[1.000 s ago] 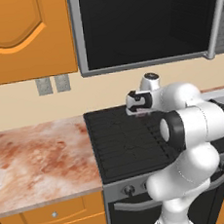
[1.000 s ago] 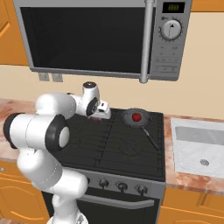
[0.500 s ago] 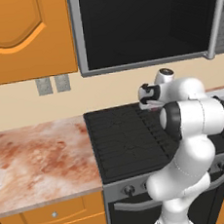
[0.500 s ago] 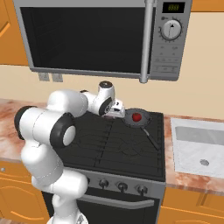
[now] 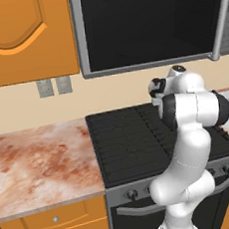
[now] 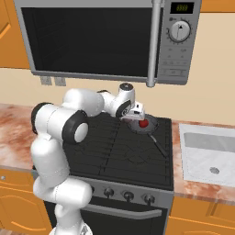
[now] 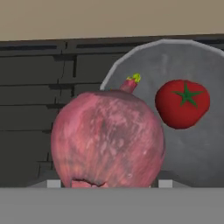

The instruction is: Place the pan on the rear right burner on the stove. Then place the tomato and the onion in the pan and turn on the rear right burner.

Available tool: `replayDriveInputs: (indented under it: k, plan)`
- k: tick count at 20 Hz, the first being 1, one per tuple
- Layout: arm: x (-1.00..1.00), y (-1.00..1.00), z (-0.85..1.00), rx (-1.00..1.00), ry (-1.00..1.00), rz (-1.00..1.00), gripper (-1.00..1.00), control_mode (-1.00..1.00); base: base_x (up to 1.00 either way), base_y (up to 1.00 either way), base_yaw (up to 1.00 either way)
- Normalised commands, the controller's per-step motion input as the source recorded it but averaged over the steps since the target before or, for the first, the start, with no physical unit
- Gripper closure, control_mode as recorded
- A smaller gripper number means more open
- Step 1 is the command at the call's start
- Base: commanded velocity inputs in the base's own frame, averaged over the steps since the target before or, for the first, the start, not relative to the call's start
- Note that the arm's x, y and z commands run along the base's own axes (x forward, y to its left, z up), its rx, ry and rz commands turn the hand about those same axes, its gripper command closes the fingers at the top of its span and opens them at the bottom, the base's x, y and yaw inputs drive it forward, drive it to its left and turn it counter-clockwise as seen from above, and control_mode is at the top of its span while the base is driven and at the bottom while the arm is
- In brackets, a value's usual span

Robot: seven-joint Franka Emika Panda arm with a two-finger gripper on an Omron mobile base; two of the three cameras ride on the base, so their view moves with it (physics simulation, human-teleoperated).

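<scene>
The onion [image 7: 107, 140], a dull pinkish-purple ball with a small sprout, fills the near part of the hand view, held between my fingers. Behind it lies the round grey pan [image 7: 192, 148] with the red tomato [image 7: 182, 103] inside. In the right base view the pan [image 6: 150, 124] sits on the rear right burner [image 6: 161, 127] of the stove [image 6: 119, 151], its black handle pointing toward the front, and the tomato [image 6: 143, 123] rests in it. My gripper [image 6: 136, 114] hangs just left of the pan's rim, shut on the onion. The gripper [image 5: 156, 89] also shows beside the arm's elbow.
A microwave [image 6: 105, 41] hangs low over the stove. A sink [image 6: 209, 151] lies in the counter to the right. Marbled counter [image 5: 36, 164] stretches to the left. Dark knobs [image 6: 127, 196] line the stove's front panel.
The arm has swung right across the back of the stove, carrying the onion from the cooktop's middle to the pan's left rim.
</scene>
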Motion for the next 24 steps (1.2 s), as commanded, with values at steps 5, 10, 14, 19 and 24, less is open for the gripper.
replayDriveInputs:
  k: [5, 10, 14, 19, 24]
  plan:
    - [0.52, -0.53, 0.0, 0.0, 0.0, 0.0, 1.0, -1.0, 0.0, 0.0, 0.0]
    - [0.39, -0.51, 0.0, 0.0, 0.0, 0.0, 1.0, -1.0, 0.0, 0.0, 0.0]
    - [0.42, -0.55, -0.05, 0.0, 0.0, 0.0, 1.0, -1.0, 0.0, 0.0, 0.0]
    - [0.3, -0.54, -0.14, 0.0, 0.0, 0.0, 1.0, -1.0, 0.0, 0.0, 0.0]
    - [0.32, -0.24, -0.01, 0.0, 0.0, 0.0, 1.0, -1.0, 0.0, 0.0, 0.0]
